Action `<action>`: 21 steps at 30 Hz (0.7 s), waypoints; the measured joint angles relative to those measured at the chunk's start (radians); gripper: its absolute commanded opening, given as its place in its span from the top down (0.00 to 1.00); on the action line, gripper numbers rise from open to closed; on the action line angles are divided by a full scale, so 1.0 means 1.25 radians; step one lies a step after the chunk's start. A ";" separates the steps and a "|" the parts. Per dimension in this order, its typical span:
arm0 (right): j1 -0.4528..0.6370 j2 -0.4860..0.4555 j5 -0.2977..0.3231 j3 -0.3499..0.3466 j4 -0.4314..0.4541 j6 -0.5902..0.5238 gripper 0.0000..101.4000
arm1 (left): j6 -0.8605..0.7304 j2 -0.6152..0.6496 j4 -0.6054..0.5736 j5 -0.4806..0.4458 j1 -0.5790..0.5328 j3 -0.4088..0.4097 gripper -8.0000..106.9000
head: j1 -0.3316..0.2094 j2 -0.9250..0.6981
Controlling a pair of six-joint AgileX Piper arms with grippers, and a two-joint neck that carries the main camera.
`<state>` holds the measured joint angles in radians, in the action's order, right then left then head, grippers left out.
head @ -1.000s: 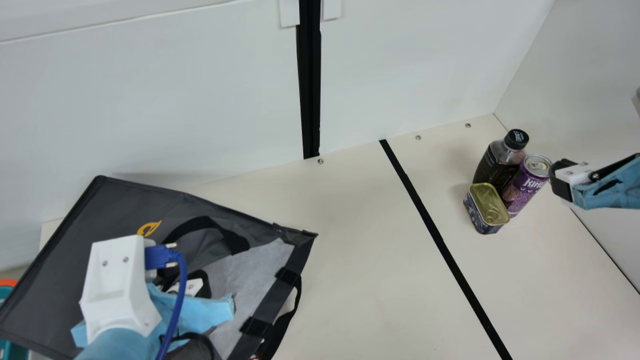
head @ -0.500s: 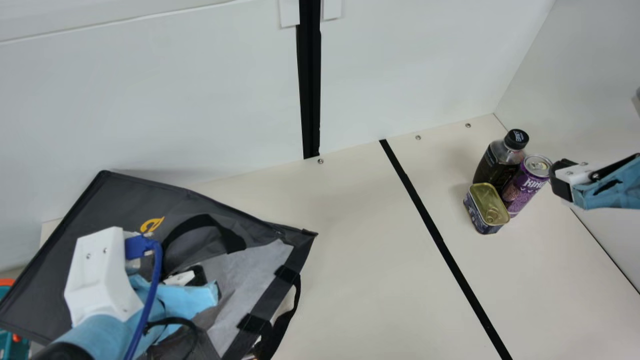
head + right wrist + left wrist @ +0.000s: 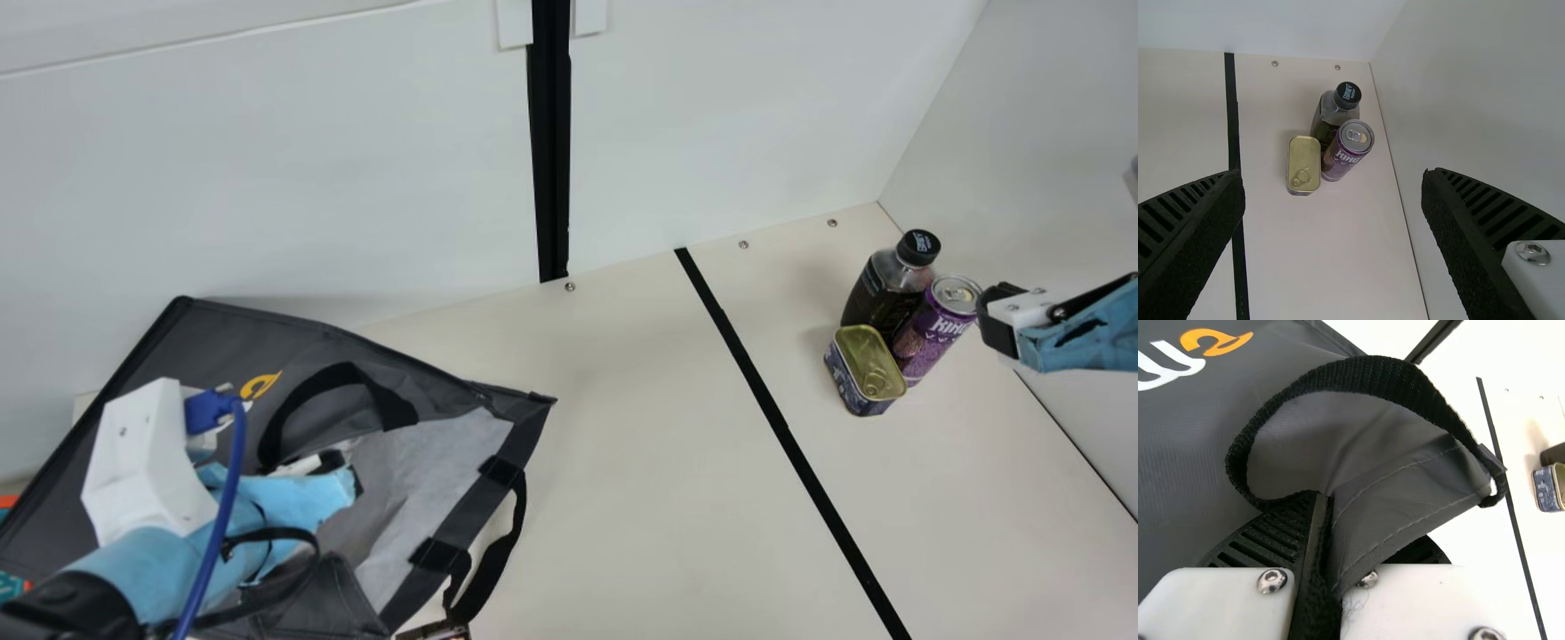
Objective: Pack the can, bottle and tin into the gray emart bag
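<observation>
In the main view my left gripper [image 3: 333, 464] is at the mouth of the gray bag [image 3: 213, 342], which lies at the left with its pale lining showing. The left wrist view has this left gripper [image 3: 1326, 527] shut on the bag's edge [image 3: 1405, 497], beside the looped strap [image 3: 1378, 377]. My right gripper [image 3: 1000, 320] stands just right of the can; its fingers are wide apart in the right wrist view, the right gripper [image 3: 1333, 175] holding nothing. The dark bottle [image 3: 880, 293] and purple can [image 3: 933, 333] stand upright close together, the gold-topped tin [image 3: 864, 369] in front.
A white wall [image 3: 356, 160] runs along the table's back, another side wall [image 3: 1049, 151] rises at the right near the can. Black tape [image 3: 773, 413] crosses the table between bag and items. A teal object [image 3: 11, 587] shows at the left edge.
My left arm has moved left and farther back, pulling the bag's held edge along, and more of the lining shows. The bag's right corner has shifted slightly left. The right arm has stayed still.
</observation>
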<state>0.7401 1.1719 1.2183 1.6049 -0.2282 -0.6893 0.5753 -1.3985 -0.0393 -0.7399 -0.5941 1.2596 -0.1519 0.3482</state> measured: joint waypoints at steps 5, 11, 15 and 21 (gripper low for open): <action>0.000 0.000 0.000 0.000 0.000 0.000 0.10 | -0.013 -0.005 -0.014 0.005 0.022 0.005 0.84 | 0.000 -0.001; 0.000 0.000 0.000 0.000 0.000 0.000 0.10 | -0.026 -0.012 -0.030 0.012 0.041 0.008 0.84 | 0.000 0.000; 0.000 0.000 0.000 0.000 0.000 0.000 0.10 | -0.026 -0.012 -0.032 0.014 0.041 0.008 0.84 | 0.000 0.000; 0.000 0.000 0.000 0.000 0.000 0.000 0.10 | -0.026 -0.012 -0.032 0.014 0.041 0.008 0.84 | 0.000 0.000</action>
<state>0.7401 1.1719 1.2183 1.6049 -0.2282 -0.6893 0.5430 -1.4137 -0.0792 -0.7219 -0.5433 1.2694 -0.1519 0.3482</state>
